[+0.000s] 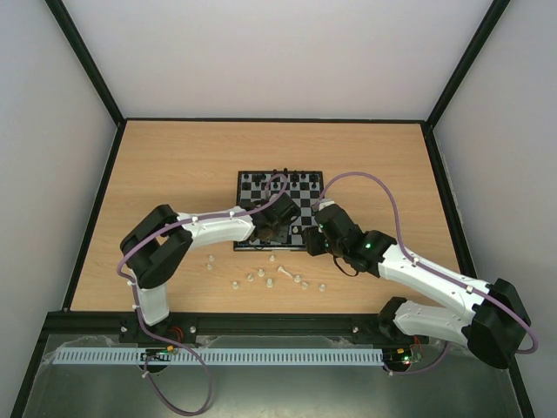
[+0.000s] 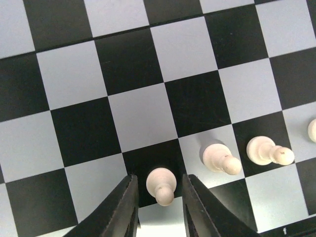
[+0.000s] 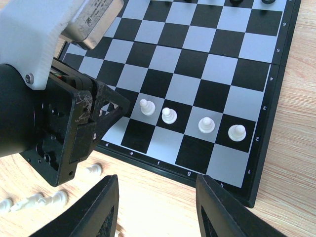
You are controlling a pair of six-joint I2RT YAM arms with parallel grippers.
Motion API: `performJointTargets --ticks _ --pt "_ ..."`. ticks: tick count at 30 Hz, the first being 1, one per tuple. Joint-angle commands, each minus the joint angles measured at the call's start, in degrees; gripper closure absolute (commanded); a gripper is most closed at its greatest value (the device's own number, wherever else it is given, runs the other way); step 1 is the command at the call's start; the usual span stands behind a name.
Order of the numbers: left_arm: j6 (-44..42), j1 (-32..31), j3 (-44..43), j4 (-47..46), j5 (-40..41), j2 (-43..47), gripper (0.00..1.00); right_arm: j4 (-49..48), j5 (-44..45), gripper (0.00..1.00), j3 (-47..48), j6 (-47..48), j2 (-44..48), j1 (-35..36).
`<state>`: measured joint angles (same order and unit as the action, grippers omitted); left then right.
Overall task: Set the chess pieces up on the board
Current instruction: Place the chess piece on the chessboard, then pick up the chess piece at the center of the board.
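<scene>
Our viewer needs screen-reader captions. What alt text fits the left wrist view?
The left arm's black fingers straddle a white pawn standing on a black square of the board, gaps on both sides. Three more white pawns stand beside it.

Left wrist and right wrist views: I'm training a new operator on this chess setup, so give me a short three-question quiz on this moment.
1. True or false: the left hand is clamped shut on the white pawn that stands between its fingers.
2. Pick one: in the right wrist view, how many standing pawns show on the board? A two, B four, C eight.
3. Short answer: what does the right hand hold?

Key
1. False: a gap shows on each side of the pawn.
2. B.
3. Nothing: it is open and empty.
</scene>
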<state>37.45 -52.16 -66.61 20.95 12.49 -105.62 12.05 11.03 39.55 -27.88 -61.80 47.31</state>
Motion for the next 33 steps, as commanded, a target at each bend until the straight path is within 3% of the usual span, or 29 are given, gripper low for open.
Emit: performJointTargets --ticks 1,6,10,17,26,33 --pt "-0.25 -0.05 -1.33 1.02 0.98 -0.75 0.7 0.37 0.14 0.56 -0.79 -0.26 0.28 -0.16" --pt "-0.11 -0.13 -1.06 1.81 1.14 1.78 0.69 0.33 0.04 0.56 -0.88 -0.33 0.29 -0.19" --pt "1.03 -0.16 1.19 3.91 2.93 7.94 0.62 0.27 -0.17 0.56 -0.85 -0.25 0.39 -0.13" --pt "5.11 0.65 11.16 7.29 5.62 19.14 0.53 -0.01 -1.06 0.56 -0.88 -0.25 0.21 -0.17" --pt "9.58 4.51 25.07 7.66 5.27 30.38 0.49 -0.34 -2.67 0.56 -1.05 -0.1 0.36 -0.13" --pt "9.47 8.57 29.9 7.25 6.0 33.9 0.45 -0.5 -3.52 0.56 -1.3 0.02 0.79 -0.16"
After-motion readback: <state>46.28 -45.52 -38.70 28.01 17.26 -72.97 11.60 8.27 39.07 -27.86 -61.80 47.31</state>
